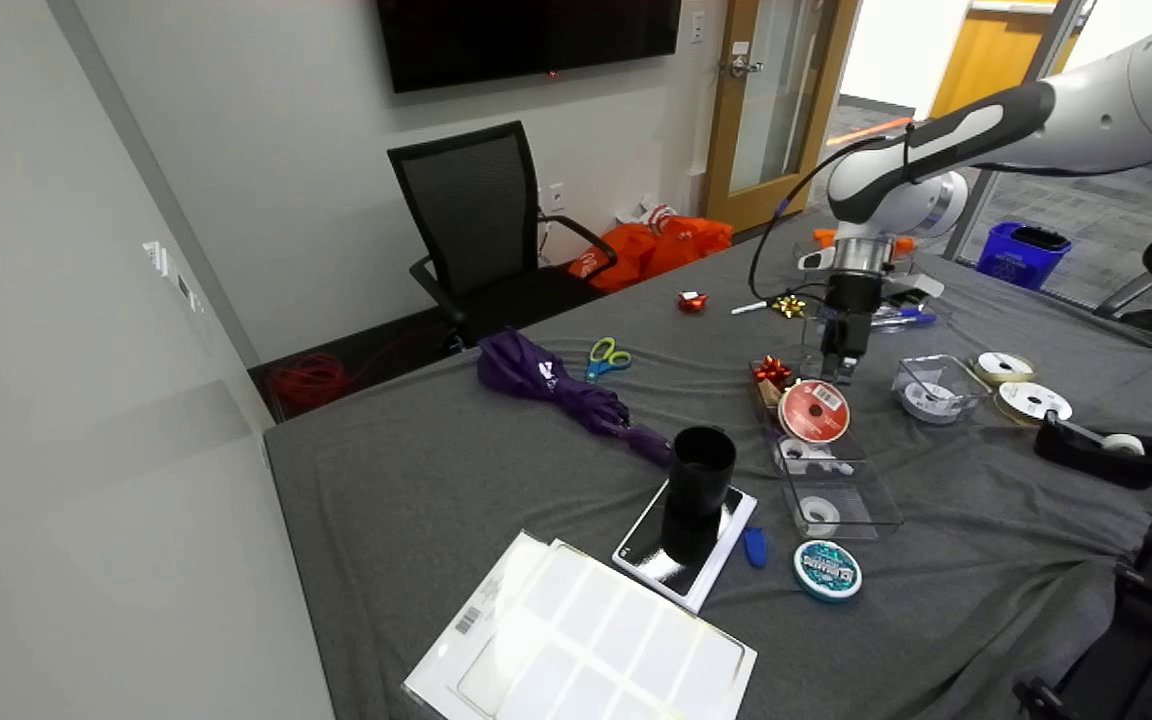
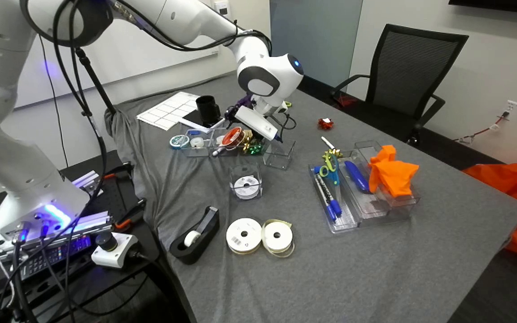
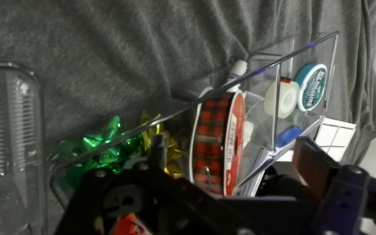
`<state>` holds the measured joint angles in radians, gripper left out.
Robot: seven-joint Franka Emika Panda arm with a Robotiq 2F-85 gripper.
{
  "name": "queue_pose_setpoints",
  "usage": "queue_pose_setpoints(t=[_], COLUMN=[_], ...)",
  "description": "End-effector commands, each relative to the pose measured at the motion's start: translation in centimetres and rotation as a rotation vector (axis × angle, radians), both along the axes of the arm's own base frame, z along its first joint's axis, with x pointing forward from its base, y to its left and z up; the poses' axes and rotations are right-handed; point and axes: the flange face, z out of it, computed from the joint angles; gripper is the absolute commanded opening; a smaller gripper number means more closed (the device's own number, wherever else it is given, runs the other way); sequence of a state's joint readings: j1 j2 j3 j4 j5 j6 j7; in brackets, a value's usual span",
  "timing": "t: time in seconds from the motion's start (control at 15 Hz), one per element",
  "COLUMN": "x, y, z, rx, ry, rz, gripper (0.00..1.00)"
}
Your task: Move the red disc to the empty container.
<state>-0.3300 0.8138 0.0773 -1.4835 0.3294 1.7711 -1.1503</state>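
Gaping, empty fingers (image 3: pixel 317 166) hover near a tray (image 1: pixel 866 503) holding bows (image 3: pixel 106 145) and the red disc (image 1: pixel 814 429).

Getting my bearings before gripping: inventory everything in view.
red disc: 1, red, tray
tray: 1, clear, table
small container: 1, clear, beside tray
tape rolls: 2, white, tray
bows: several, red/gold/green, tray, table
spools: 3, white, table, clear box
tape dispenser: 1, black, table
tin: 1, teal, table
mug: 1, black, on white box
sheets: count unclear, white, table
umbrella: 1, purple, table
scissors: 2, green/blue, table, organiser
markers: several, white/blue, organiser, table
cloth: 1, orange, organiser
mesh chair: 1, black, beside table
screen: 1, black, wall
bags: count unclear, orange, floor
bin: 1, blue, floor
arm: 1, white, over table
fingers: 2, dark, near red disc
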Motion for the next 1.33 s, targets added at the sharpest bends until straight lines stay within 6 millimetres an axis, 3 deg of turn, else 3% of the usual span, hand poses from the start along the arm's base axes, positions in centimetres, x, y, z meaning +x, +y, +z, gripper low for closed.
queue_pose_setpoints(t=[0.0, 0.4, 0.47, 0.6, 1.2, 1.27], x=[-1.2, -0.6, -0.5, -0.2, 0.1, 0.1], y=[0.5, 0.6, 0.7, 1.0, 0.9, 0.9], z=[1.0, -0.3, -0.5, -0.5, -0.6, -0.7], rx=[0.007, 0.028, 0.052, 0.097, 0.117, 0.116], ry=[-0.024, -0.025, -0.030, -0.038, -0.058, -0.057], rz=[0.017, 0.000, -0.005, -0.030, -0.065, -0.064], gripper=[1.00, 1.00, 0.75, 0.68, 0.03, 0.01])
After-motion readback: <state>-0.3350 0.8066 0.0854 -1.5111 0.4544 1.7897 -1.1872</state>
